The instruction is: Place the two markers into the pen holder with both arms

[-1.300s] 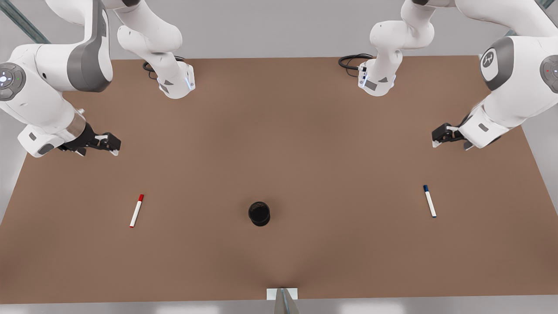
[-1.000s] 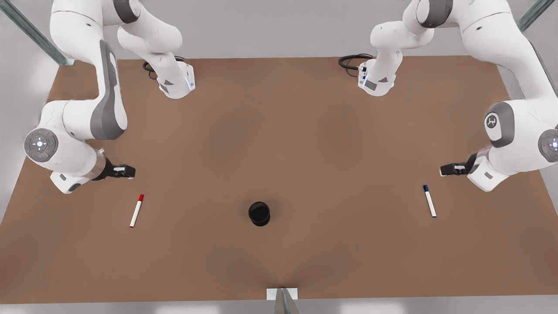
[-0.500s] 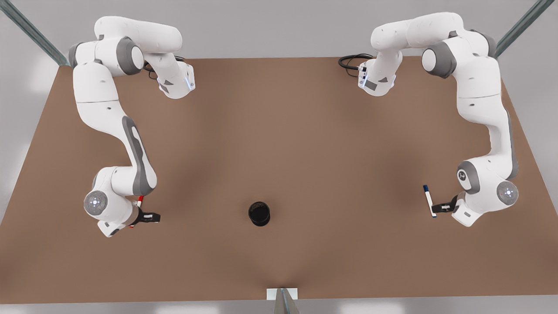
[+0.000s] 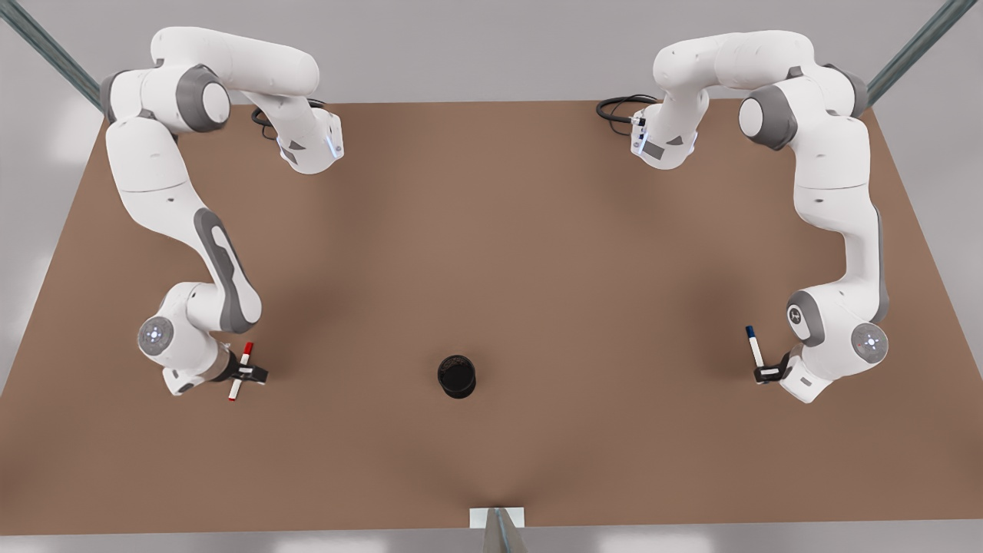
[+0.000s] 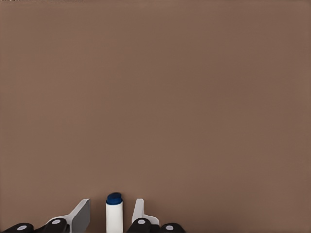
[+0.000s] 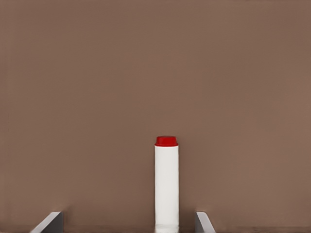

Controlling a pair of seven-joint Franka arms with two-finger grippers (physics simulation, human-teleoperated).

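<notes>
Two markers are straddled by open grippers: red marker (image 4: 240, 372) by right gripper (image 4: 252, 374), blue marker (image 4: 756, 350) by left gripper (image 4: 765, 374); closing is judged next.

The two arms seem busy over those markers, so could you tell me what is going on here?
Each arm is down at a marker lying on the table. The left gripper straddles the blue marker on the front view's right, fingers open with gaps on both sides. The right gripper straddles the red marker, also open. Neither marker is gripped yet. The holder stands between them.
</notes>
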